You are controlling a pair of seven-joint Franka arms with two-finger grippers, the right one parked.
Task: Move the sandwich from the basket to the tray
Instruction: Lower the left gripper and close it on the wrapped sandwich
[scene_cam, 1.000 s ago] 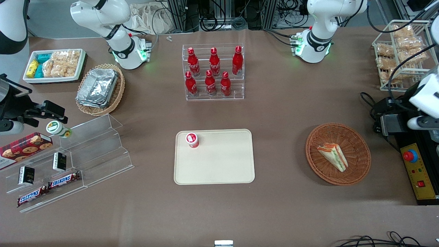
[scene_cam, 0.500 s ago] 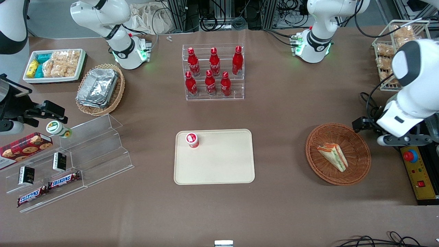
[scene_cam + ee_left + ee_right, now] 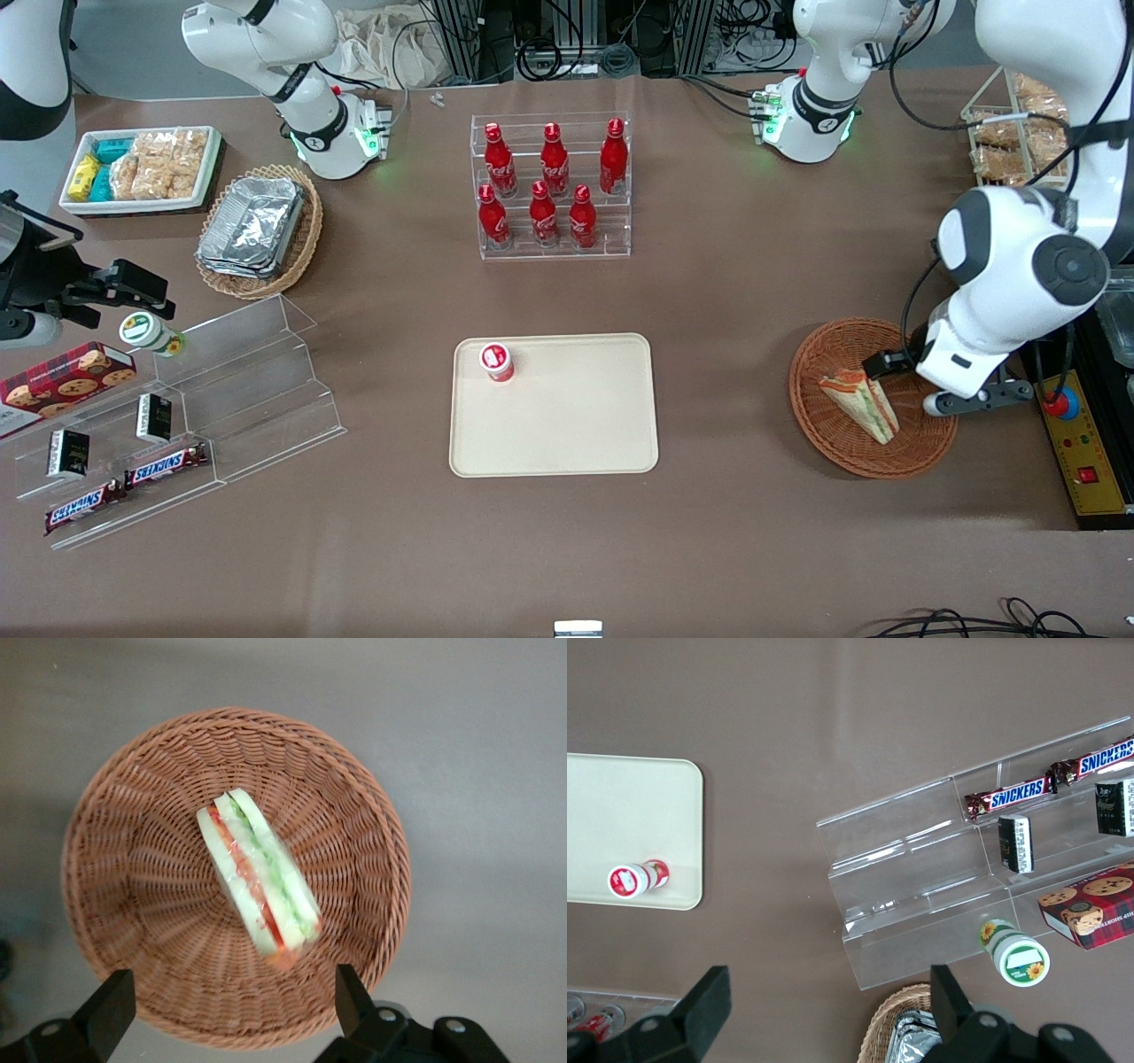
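Tray (image 3: 567, 434), beige, bearing a small red-capped bottle (image 3: 497, 361) at one corner. Basket (image 3: 833, 443), toward the working arm's end of the table from the tray, containing the sandwich (image 3: 858, 404). Gripper (image 3: 232, 1010) above the basket, fingers (image 3: 108, 1012) spread wide, holding nothing.

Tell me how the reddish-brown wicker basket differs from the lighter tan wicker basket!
The reddish-brown wicker basket is darker and holds a wrapped triangular sandwich; the lighter tan wicker basket holds stacked foil containers. The reddish one sits toward the working arm's end, under the open gripper; the tan one toward the parked arm's. Both are woven and shallow.
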